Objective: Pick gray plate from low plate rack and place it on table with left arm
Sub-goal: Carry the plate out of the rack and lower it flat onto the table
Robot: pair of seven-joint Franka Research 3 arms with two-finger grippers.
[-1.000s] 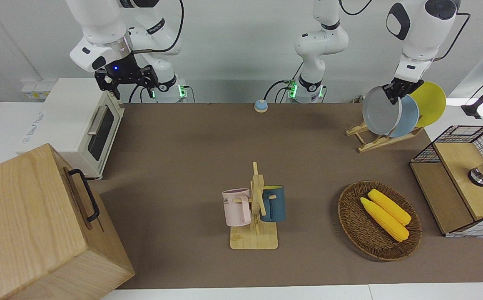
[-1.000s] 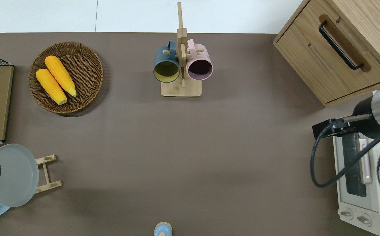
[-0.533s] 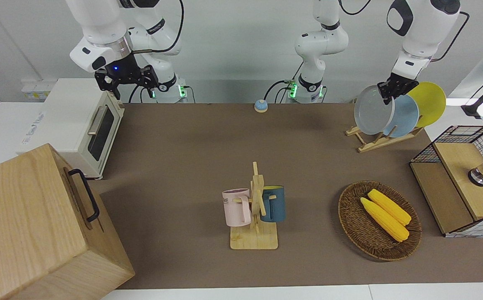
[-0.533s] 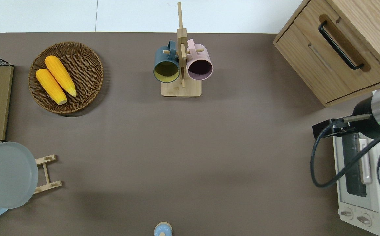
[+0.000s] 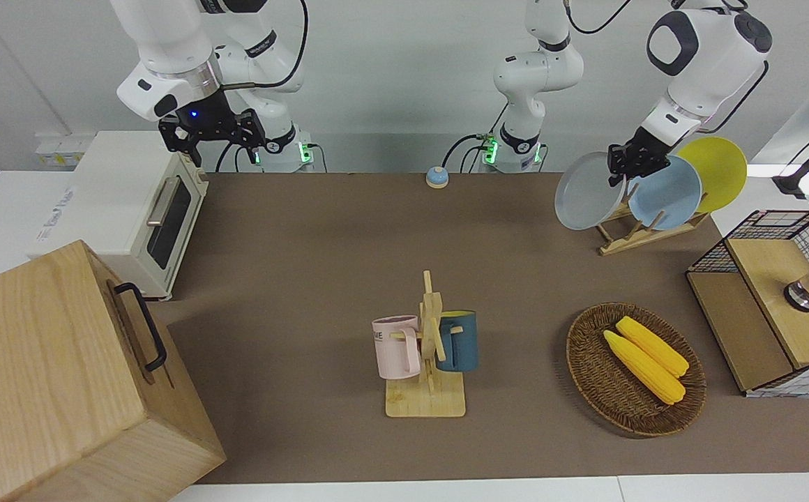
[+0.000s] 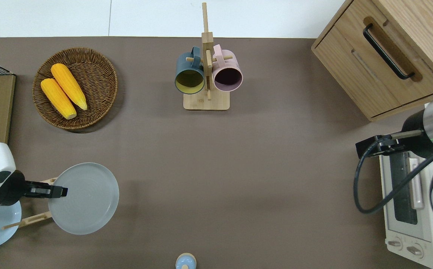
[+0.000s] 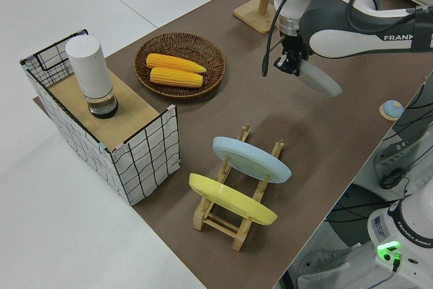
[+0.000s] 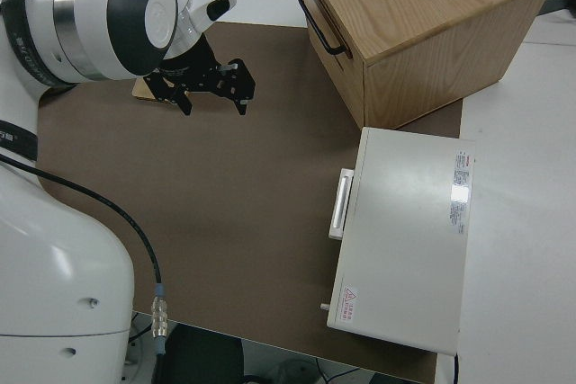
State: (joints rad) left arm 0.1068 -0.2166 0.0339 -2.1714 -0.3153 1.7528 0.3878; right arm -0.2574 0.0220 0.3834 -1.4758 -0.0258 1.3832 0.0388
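At the overhead frame's lower left, your left pincer (image 6: 61, 191) pinches the stiff, slick gray plate (image 6: 86, 200) by its rim, clear of the low plate rack (image 5: 629, 233); lower gently onto the tabletop (image 6: 216, 168)

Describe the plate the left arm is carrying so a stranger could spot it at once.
Start at the low light-wood plate rack at the left arm's end of the brown-matted table. Two plates lean in it, a light-blue plate and a yellow plate. The round plain light-gray plate is the only one off the rack, held in the air by its rim in the left claw.
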